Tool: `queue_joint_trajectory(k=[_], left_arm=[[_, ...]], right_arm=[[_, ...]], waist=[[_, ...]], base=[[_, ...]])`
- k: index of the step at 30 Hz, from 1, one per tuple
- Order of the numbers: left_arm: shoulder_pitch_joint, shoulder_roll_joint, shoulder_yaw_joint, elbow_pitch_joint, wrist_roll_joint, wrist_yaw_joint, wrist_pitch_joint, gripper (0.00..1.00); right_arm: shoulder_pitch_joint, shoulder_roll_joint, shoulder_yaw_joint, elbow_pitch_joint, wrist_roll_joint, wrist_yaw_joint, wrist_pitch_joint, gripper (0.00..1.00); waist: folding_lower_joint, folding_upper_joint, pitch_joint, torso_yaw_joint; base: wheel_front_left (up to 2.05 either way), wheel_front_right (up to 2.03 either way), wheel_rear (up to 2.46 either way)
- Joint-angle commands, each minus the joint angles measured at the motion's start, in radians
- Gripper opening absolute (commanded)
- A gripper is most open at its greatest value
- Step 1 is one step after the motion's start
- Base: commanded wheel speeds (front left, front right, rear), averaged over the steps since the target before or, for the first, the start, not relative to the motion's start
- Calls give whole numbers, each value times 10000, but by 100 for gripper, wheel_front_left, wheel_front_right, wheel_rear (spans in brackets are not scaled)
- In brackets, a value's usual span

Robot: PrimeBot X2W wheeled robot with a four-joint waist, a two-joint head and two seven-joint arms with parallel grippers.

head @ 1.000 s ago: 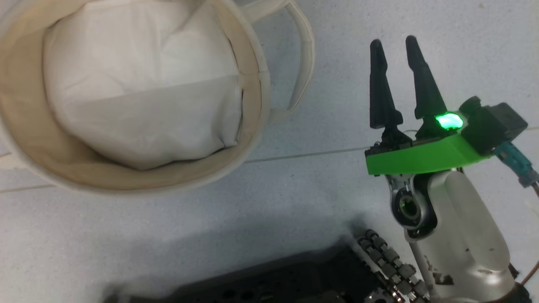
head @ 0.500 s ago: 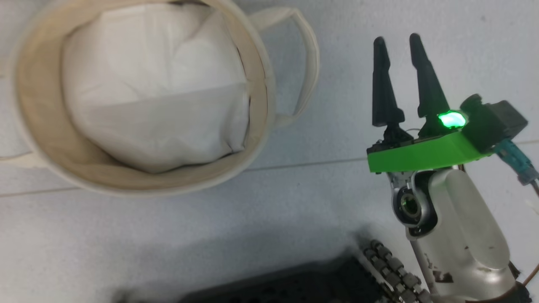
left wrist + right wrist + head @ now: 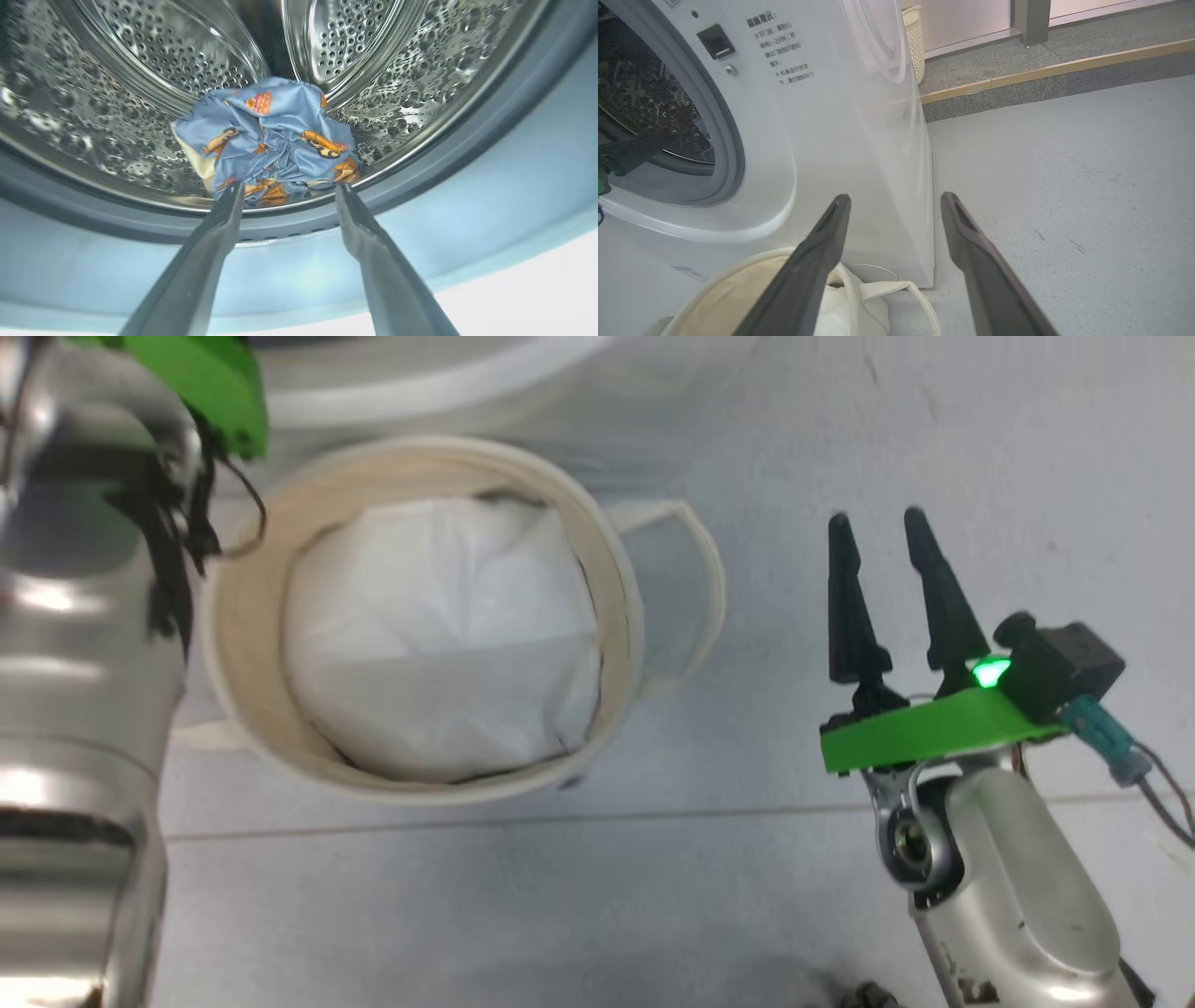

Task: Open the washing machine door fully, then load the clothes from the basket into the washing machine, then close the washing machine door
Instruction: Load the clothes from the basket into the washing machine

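While clothes lie inside, washing machine shows Chinese notice.

Silver forearm; green wrist plate; right claw with long black tapered fingers

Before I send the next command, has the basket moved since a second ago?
Cannot tell. The whole head view shifted, so the camera moved. The basket sits beside the floor seam, its rim now just clear of it, but the views don't settle whether that is only parallax.
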Motion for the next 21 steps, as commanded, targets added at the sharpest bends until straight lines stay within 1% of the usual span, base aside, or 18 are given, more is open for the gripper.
queue_joint_trajectory(k=[1,5,10,11,15,21], left_arm=[[370,362,56,-471,-61,41,-116,100],[1583,332,103,-995,-220,45,-117,100],[3162,225,287,-1734,-515,158,-118,100],[3162,225,287,-1734,-515,158,-118,100],[4444,84,664,-2222,-1012,-24,-119,100],[6393,5,823,-3488,-1046,243,-119,100]], right_arm=[[416,68,238,-185,-26,2,-122,100],[701,68,252,-54,39,2,-122,100],[1048,68,247,97,53,2,-122,100],[1048,68,247,97,53,2,-122,100],[1342,68,343,206,67,2,-122,100],[1682,68,355,316,-51,2,-122,100]], waist=[[0,-1,-848,371],[0,-1,-1561,501],[0,-1,-2421,634],[0,-1,-2421,634],[0,-1,-3119,709],[0,-1,-3887,880]], base=[[0,0,0],[0,0,0],[0,0,0],[0,0,0],[0,0,0],[0,0,0]])
